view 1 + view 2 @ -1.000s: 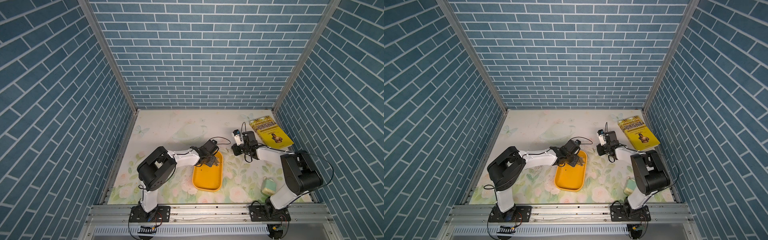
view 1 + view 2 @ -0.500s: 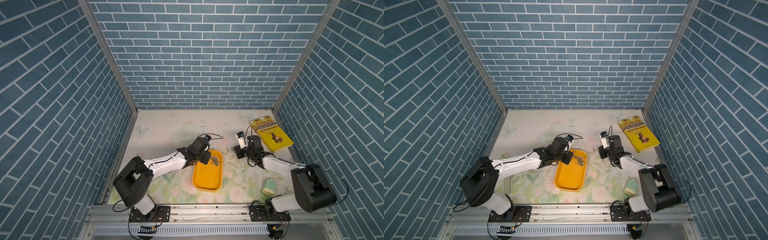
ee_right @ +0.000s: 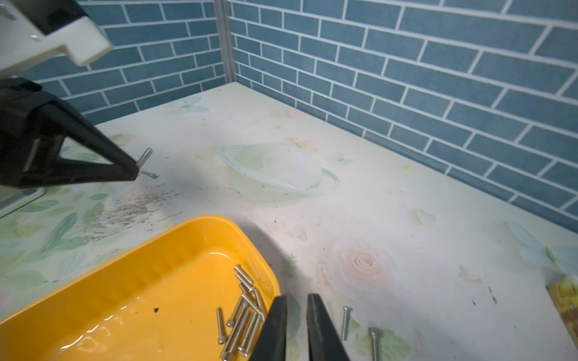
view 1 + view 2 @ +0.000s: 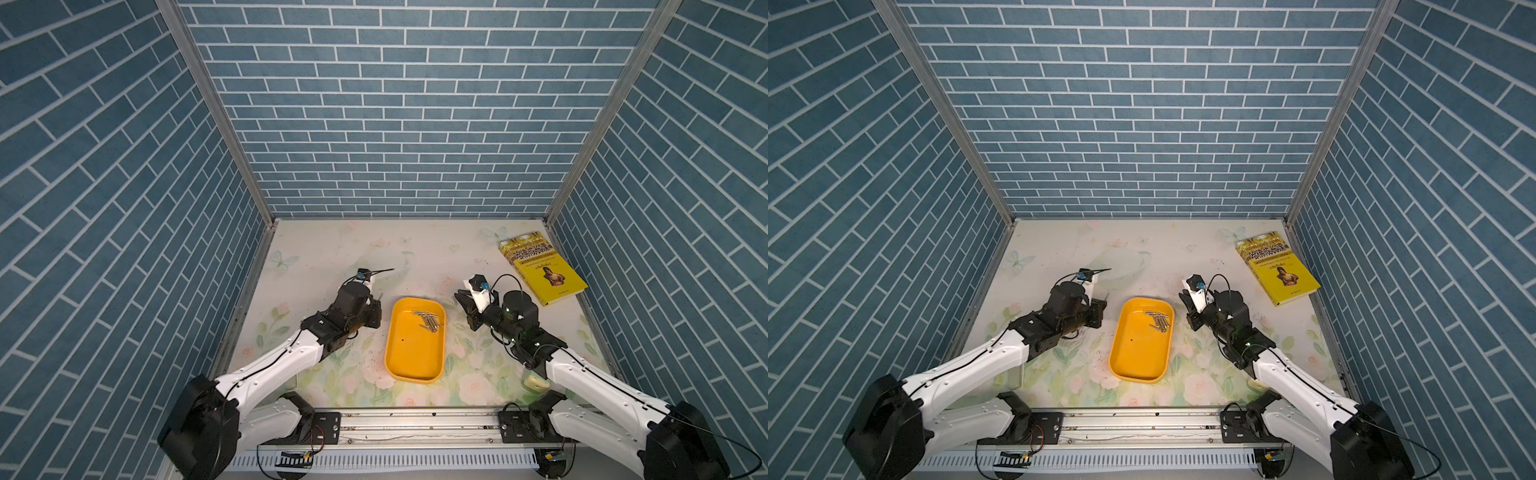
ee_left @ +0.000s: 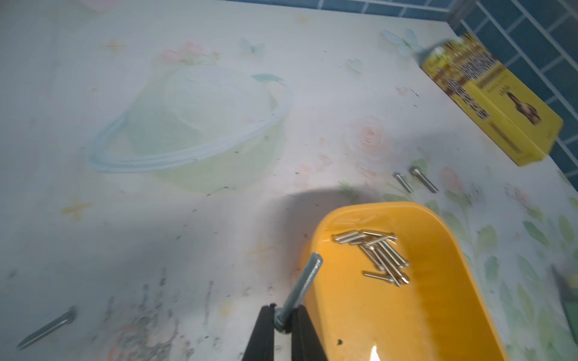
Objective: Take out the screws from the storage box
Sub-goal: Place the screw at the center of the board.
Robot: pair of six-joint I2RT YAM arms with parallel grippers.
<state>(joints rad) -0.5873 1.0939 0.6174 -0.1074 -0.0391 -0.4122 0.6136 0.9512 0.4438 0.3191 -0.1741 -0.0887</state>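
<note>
The yellow-orange storage box point(image 4: 415, 365) point(image 4: 1138, 361) lies at mid-table. Several silver screws point(image 4: 428, 322) point(image 5: 378, 256) point(image 3: 244, 315) are piled at its far end. My left gripper point(image 5: 283, 318) point(image 4: 379, 305) hangs just left of the box's far corner. It is shut on the head of one screw point(image 5: 305, 283), which sticks out past the fingertips. My right gripper point(image 3: 296, 300) point(image 4: 459, 299) is to the right of the box's far end, open by a narrow gap and holding nothing. Two screws point(image 3: 345, 322) point(image 3: 373, 340) lie on the table beside it.
One more screw point(image 5: 47, 328) lies on the table left of the box. A pale hat-like print on the table cover shows behind it. A yellow book point(image 4: 544, 270) sits at the back right and a pale green gadget point(image 4: 536, 382) at the front right. Blue brick walls enclose the table.
My left gripper has pulled away from over the box's far end to its left side, carrying a screw. The right jaws have parted slightly.
</note>
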